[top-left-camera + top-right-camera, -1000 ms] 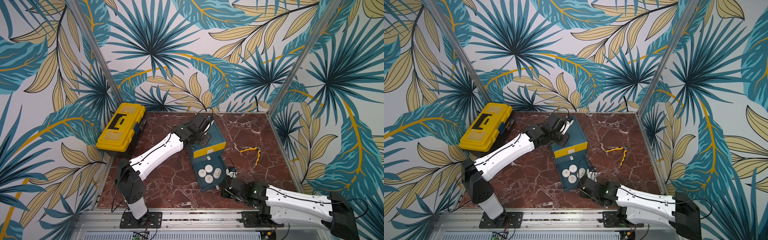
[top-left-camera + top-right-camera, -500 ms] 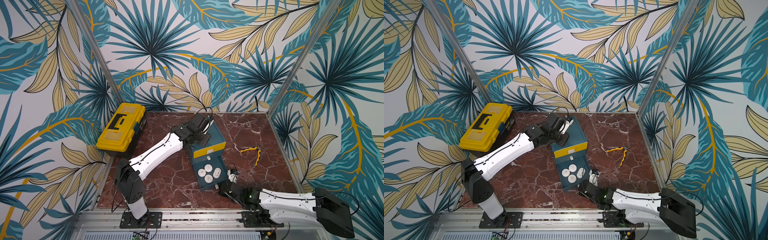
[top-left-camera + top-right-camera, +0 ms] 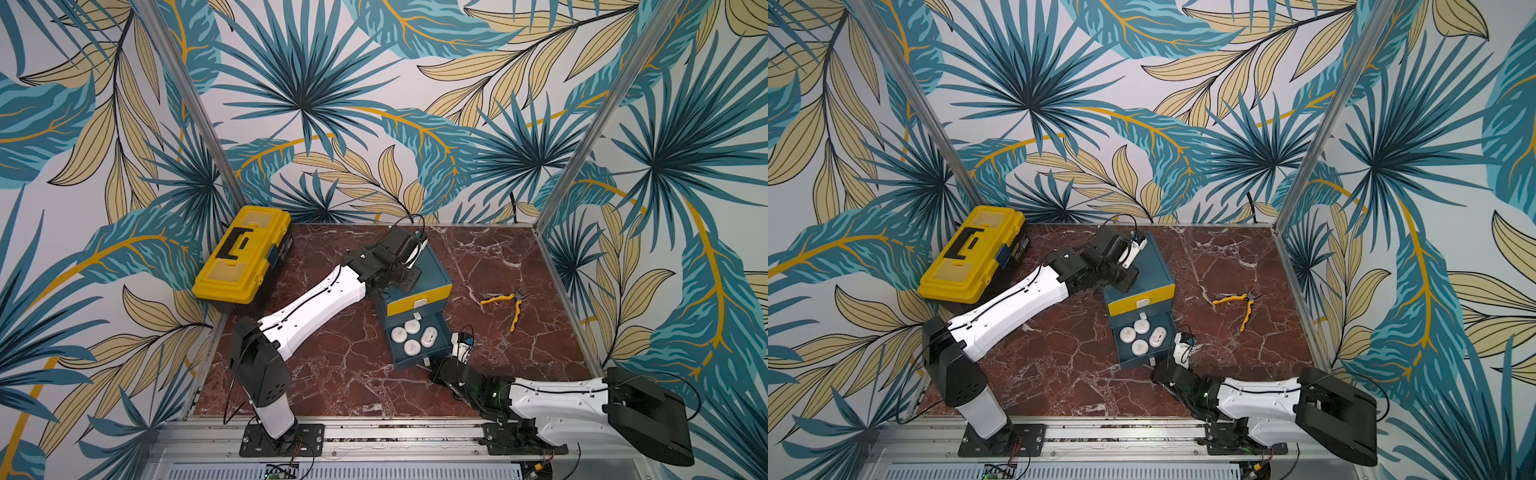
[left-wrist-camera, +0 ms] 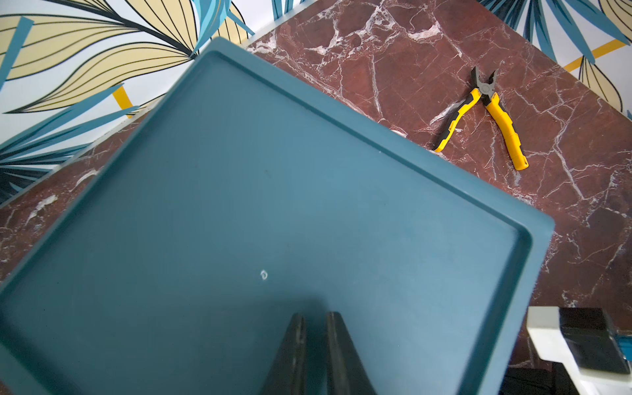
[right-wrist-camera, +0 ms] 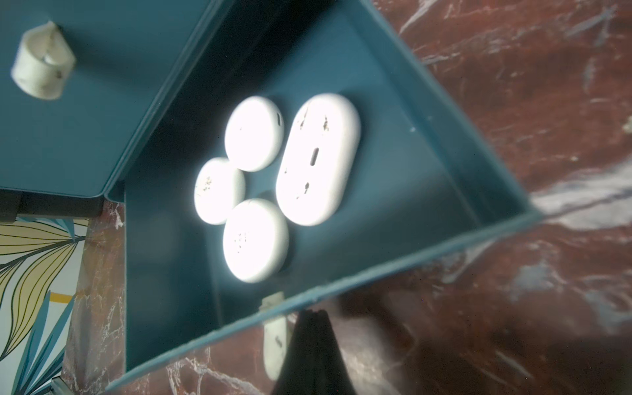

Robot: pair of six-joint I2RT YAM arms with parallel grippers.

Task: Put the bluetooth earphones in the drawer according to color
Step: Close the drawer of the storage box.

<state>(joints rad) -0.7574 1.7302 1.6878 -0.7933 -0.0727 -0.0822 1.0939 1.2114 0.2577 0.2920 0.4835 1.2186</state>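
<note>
Inside the open drawer [image 3: 419, 360], four white earphone cases [image 3: 412, 346]; left gripper [image 4: 314, 321] and right gripper [image 5: 313, 316] pinched closed, empty

I can read no word, brand or number anywhere around me. The yellow toolbox [image 3: 243, 253] at the far left has a small blue label [image 3: 272, 252] on its side, too small to read. The white earphone cases [image 5: 318, 159] in the open drawer [image 5: 444, 191] show only tiny marks, no letters.
</note>
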